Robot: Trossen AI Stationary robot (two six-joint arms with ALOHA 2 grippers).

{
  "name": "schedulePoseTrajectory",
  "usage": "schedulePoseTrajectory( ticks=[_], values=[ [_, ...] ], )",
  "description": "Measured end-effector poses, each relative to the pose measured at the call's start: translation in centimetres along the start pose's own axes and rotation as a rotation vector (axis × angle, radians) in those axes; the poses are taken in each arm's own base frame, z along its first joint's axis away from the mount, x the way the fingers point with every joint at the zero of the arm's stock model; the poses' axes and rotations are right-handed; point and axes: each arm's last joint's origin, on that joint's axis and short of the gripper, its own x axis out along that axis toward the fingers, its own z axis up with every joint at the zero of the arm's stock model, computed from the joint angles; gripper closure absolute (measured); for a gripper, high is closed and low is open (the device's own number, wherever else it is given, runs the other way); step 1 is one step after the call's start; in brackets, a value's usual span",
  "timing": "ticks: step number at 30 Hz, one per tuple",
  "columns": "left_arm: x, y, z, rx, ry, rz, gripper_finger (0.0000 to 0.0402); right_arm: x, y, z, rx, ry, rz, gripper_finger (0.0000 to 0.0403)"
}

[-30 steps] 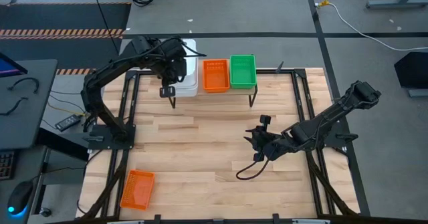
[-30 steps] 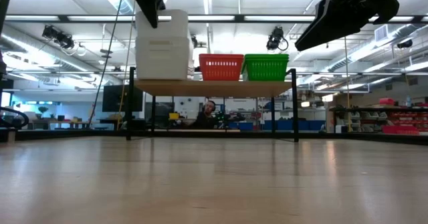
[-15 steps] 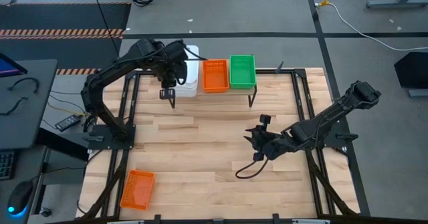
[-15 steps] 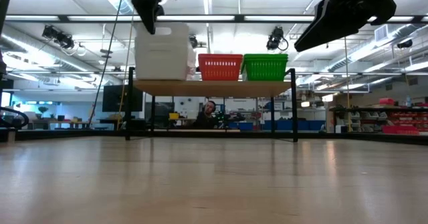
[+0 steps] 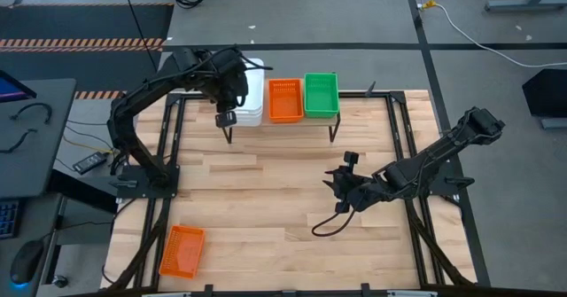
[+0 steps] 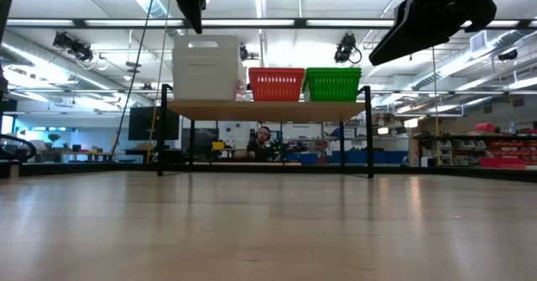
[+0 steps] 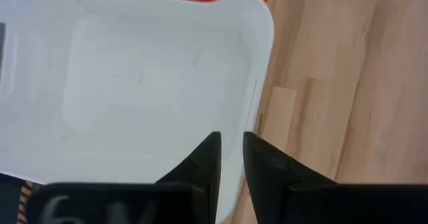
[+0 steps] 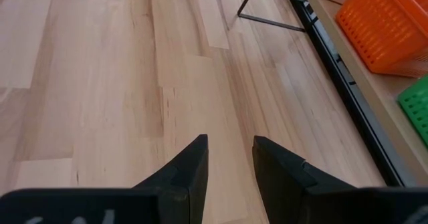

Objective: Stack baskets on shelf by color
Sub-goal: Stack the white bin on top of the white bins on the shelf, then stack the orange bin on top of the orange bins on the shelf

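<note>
**Operator:** When I checked the overhead camera, the left gripper (image 5: 226, 118) hung over the shelf (image 5: 292, 120) at about eleven o'clock on the tabletop (image 5: 266, 199), just above the near edge of the white baskets (image 5: 252, 97). Its jaws stood a little apart, straddling the white rim without pinching it, as far as my wrist camera showed (image 7: 231, 160).

**Observer:** And the baskets themselves?

**Operator:** The white baskets (image 6: 205, 67) sat as a stack at the shelf's nine o'clock end. Just beside them sat an orange basket (image 5: 285, 99), then a green basket (image 5: 322, 94) touching it toward three o'clock. From the low camera I saw the shelf (image 6: 264, 106) carrying all three colours in a row, white tallest.

**Observer:** Anything off the shelf?

**Operator:** One loose orange basket (image 5: 182, 250) lay at about seven o'clock on the tabletop, well apart from everything.

**Observer:** The right arm?

**Operator:** The right gripper (image 5: 344, 189) waited near the middle, toward three o'clock, above bare wood. Its jaws (image 8: 227, 164) were parted and held nothing.

**Observer:** Anyone in the room?

**Operator:** I saw a person (image 6: 263, 138) far behind, under the shelf line.
</note>
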Motion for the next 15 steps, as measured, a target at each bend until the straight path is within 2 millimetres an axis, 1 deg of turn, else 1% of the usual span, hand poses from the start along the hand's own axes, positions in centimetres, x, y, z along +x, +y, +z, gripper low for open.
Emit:
schedulePoseTrajectory(
  ticks=[6, 9, 12, 15],
  values=[
    [0.0, 0.1, 0.2, -0.027, -0.022, 0.006, 0.0329, 0.0, 0.1, 0.0, -0.001, 0.004, 0.018, 0.028],
    [0.0, -0.2, 0.2, -0.056, -0.017, 0.001, 0.0327, 0.0, 0.1, 0.0, -0.001, 0.005, 0.019, 0.028],
    [-0.3, -1.2, -0.1, -0.043, 0.027, -0.022, 0.0329, 0.0, 0.1, 0.0, -0.004, 0.004, 0.02, 0.028],
    [-1.0, -3.0, 0.1, -0.055, -0.007, -0.038, 0.0332, 0.0, 0.1, 0.0, -0.006, 0.004, 0.019, 0.028]
  ],
)
